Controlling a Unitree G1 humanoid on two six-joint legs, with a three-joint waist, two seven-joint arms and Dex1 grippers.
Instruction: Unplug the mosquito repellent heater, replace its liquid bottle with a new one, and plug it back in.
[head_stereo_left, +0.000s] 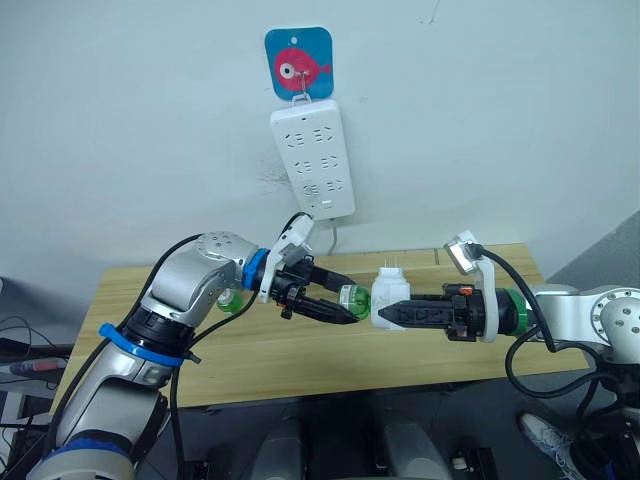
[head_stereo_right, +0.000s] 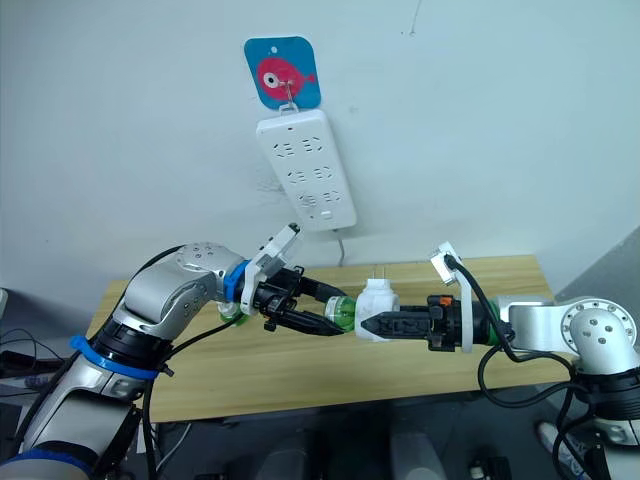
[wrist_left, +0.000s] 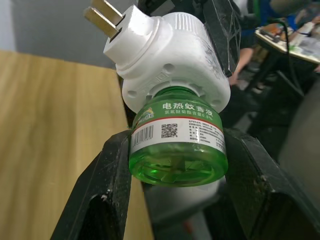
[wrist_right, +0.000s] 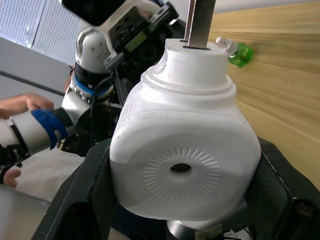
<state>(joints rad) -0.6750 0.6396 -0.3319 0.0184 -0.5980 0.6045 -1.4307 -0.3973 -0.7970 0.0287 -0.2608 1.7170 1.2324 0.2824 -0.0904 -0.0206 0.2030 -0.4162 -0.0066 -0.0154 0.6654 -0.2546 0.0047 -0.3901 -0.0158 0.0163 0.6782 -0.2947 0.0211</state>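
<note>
we see the mosquito repellent heater (head_stereo_left: 390, 297) held in the air above the wooden counter (head_stereo_left: 300, 345), below and a little to the right of the white power strip (head_stereo_left: 313, 160) that hangs on the wall. its two metal prongs point upward, and the round vent hole in its face shows in the right wrist view. the right end effector (head_stereo_left: 385, 313) pinches the heater's white body between its two black fingers, one on each side. a green liquid bottle (head_stereo_left: 352, 299) sticks out of the heater toward the robot's left, its neck seated in the heater's collar — the label with a barcode and a square code is plain in the left wrist view. the left end effector (head_stereo_left: 345, 305) is clamped on that bottle, a finger pressed against each side of its base. a second green bottle (head_stereo_left: 229, 302) with a white cap lies on the counter, farther left of the heater, partly behind the left arm. above the power strip hangs a blue hook plate with a pink fish (head_stereo_left: 299, 63).
</note>
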